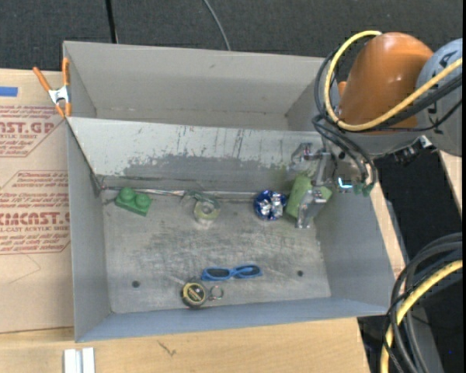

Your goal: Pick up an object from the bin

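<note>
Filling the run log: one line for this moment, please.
gripper: low, bin right | nearest: pale green block, blue shiny thing | hold: unclear

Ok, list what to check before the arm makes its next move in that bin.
1. Gripper down inside the bin at its right side: ok.
2. Pale green piece right at the gripper: ok.
3. That piece actually gripped: cannot tell.
4. Room around it: not ok, the shiny blue ball lies close beside it.
5. Green brick, blue glasses and round yellow piece well away from the gripper: ok.
</note>
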